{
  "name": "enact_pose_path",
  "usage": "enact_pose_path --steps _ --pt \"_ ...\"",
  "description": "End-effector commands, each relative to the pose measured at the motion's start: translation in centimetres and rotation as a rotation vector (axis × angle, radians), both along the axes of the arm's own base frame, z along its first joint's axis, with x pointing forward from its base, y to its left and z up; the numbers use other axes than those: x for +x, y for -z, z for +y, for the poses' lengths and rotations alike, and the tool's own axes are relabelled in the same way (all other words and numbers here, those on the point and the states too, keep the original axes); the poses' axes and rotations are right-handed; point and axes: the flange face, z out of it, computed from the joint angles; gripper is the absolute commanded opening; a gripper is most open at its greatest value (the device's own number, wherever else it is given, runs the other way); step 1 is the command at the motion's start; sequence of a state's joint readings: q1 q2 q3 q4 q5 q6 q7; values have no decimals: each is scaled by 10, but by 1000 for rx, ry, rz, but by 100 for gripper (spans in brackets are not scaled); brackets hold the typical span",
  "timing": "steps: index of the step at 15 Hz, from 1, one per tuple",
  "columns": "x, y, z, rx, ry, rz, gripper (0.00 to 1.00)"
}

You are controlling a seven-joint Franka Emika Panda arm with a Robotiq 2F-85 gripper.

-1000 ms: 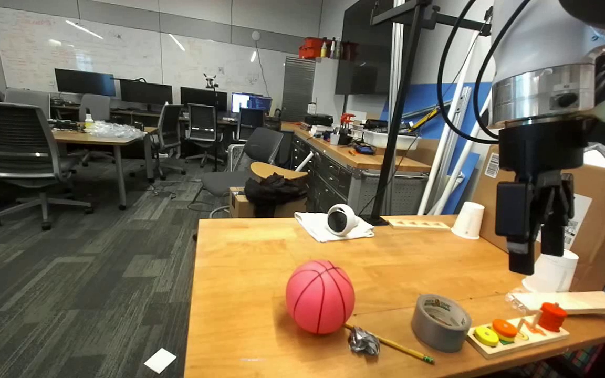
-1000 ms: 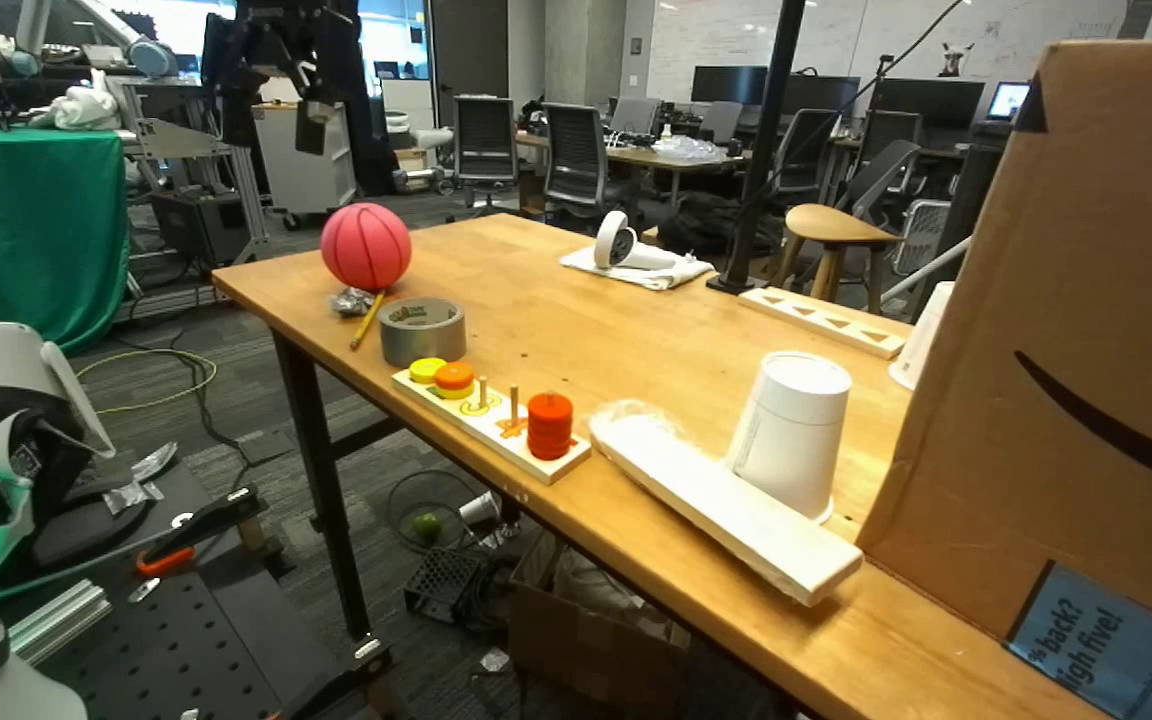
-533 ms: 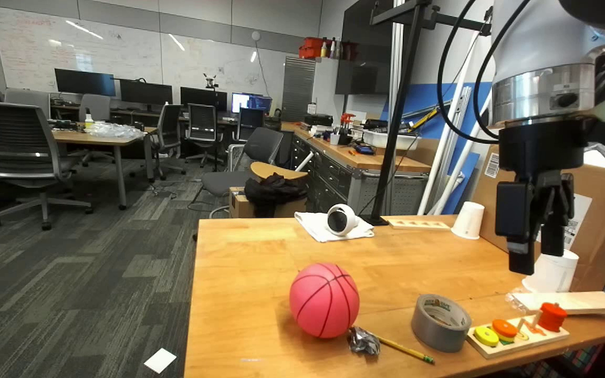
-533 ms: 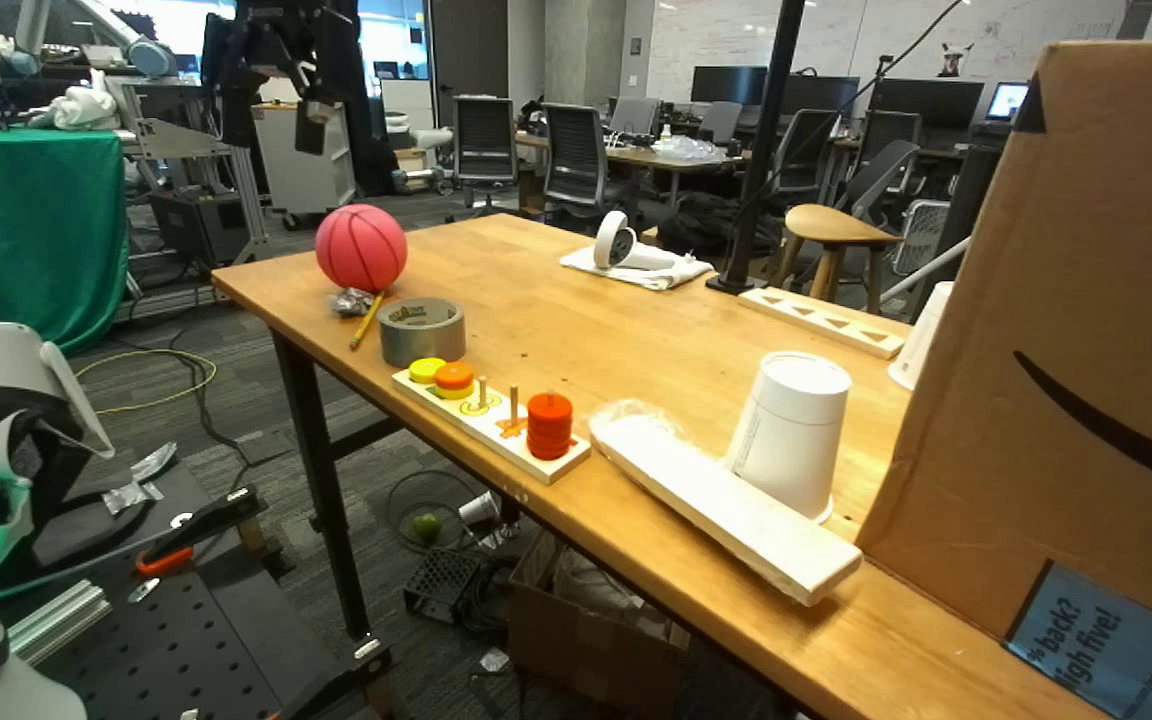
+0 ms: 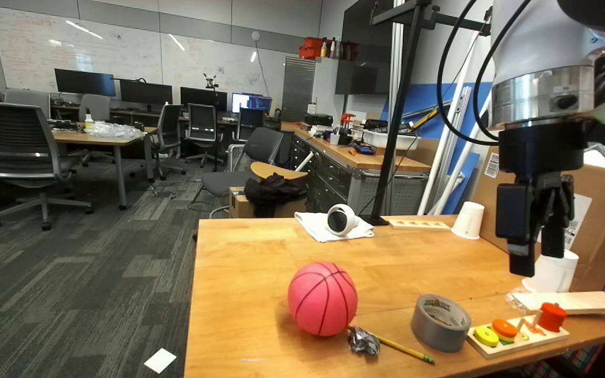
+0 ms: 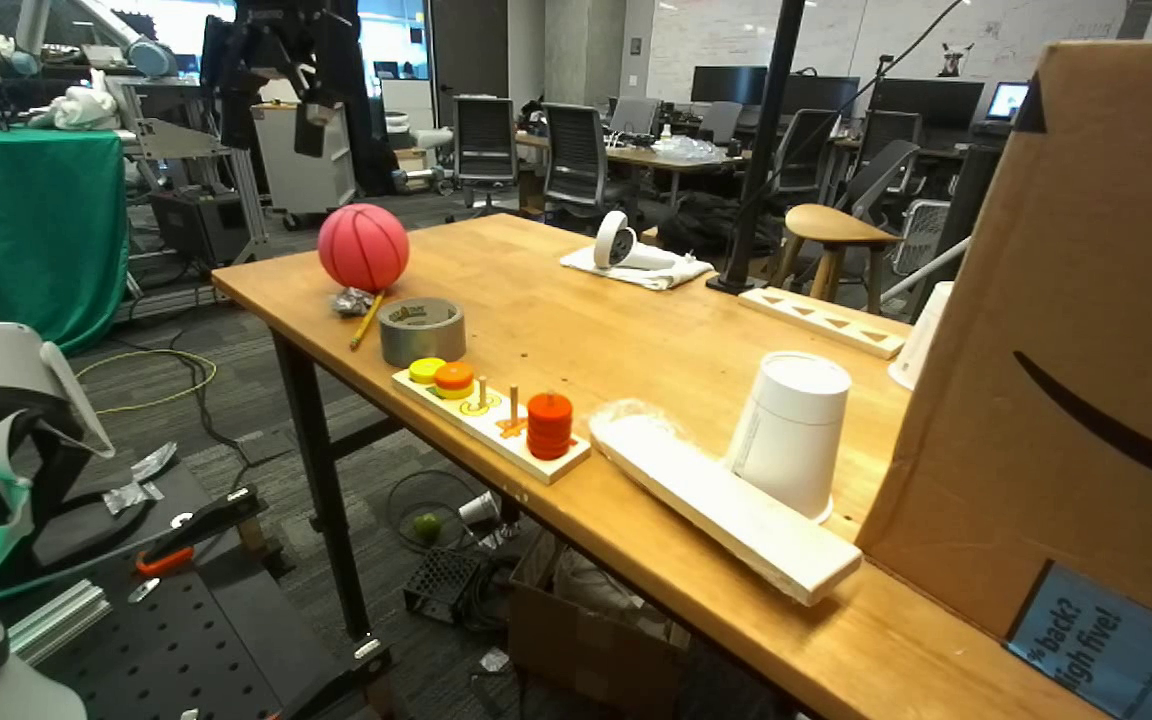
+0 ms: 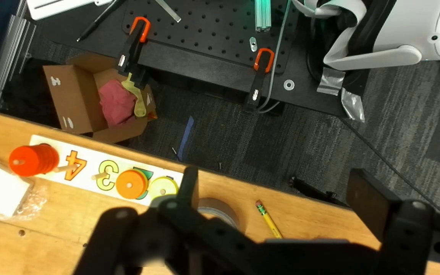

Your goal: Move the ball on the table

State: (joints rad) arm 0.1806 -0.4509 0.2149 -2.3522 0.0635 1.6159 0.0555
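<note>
A pink ball with dark seam lines sits on the wooden table (image 5: 239, 273) in both exterior views (image 5: 322, 299) (image 6: 364, 247). It rests beside a crumpled foil ball (image 5: 363, 340) and a pencil (image 5: 405, 350). My gripper hangs pointing down above the table, well clear of the ball, in both exterior views (image 5: 537, 262) (image 6: 281, 135). In the wrist view the gripper's fingers (image 7: 277, 191) stand wide apart with nothing between them. The table edge and pencil show far below. The ball is hidden in the wrist view behind the gripper body.
A duct tape roll (image 5: 440, 322) and a ring-stacking board (image 6: 491, 425) lie along the table edge. A wrapped wooden piece (image 6: 726, 505), white cups (image 6: 793, 430) and a large cardboard box (image 6: 1056, 350) stand farther along. A white controller (image 5: 341, 220) lies on a cloth by a black post.
The ball has rocked on the table, rolling slightly toward the foil ball and then a little back. The gripper has hardly moved.
</note>
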Motion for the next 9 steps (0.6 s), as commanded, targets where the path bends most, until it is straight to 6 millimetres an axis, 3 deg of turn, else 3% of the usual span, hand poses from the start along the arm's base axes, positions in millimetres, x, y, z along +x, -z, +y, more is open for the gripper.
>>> enact_pose_path --steps 1,9 --pt "-8 6 29 22 -88 -42 100" --pt "-33 23 161 140 -380 -229 100"
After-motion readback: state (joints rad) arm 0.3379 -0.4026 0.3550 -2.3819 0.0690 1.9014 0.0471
